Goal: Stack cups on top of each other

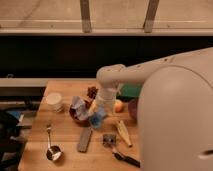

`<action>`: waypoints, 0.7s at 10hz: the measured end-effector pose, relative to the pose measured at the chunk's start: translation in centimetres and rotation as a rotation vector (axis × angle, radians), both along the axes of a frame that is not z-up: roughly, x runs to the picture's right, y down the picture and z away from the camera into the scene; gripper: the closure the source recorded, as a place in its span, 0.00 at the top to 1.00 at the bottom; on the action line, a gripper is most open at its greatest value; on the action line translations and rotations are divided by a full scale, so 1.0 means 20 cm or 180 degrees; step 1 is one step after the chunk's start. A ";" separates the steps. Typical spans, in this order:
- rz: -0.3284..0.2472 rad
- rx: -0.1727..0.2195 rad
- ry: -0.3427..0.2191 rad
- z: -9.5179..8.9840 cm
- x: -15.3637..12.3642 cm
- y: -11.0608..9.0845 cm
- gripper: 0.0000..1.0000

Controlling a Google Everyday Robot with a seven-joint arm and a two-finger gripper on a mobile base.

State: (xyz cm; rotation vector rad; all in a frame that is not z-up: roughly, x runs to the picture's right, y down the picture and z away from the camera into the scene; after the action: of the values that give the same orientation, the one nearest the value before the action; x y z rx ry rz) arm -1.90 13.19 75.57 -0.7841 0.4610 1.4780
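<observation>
at the near edge of the counter (65,162) lie a measuring cup (53,151), handle pointing away, and a black-handled tool (125,159). just beyond them are a grey bar (85,139) and a pale yellow thing (124,132). the blue cup (98,119) sits mid-counter, touching the right side of a dark red bowl (76,116); i cannot tell which way its mouth points. the gripper (99,111) is above this cup, and i cannot tell whether it is apart, together or clamped. the white cup (54,101) stands upright, mouth up, well apart to the left near the counter's edge. the arm (120,75) reaches in level from the right, bends at an elbow, and its forearm drops steeply to the blue cup. an orange fruit (118,105) lies just right of the forearm. a green tray (131,91) is at the far side.
</observation>
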 end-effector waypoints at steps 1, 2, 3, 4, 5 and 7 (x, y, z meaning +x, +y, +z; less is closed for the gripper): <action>-0.0114 -0.0041 0.0003 0.01 -0.06 0.04 0.75; -0.0170 -0.0055 0.0026 0.02 -0.08 0.05 0.75; -0.0187 -0.0082 0.0053 0.04 -0.07 0.07 0.75; -0.0163 -0.0094 0.0087 0.04 -0.03 0.08 0.75; -0.0125 -0.0097 0.0130 0.05 0.02 0.08 0.75; -0.0036 -0.0086 0.0187 0.06 0.09 0.06 0.75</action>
State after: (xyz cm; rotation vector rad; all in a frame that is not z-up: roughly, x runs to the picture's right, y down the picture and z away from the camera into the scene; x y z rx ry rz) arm -0.08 14.29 76.72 -0.7597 0.5299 1.4902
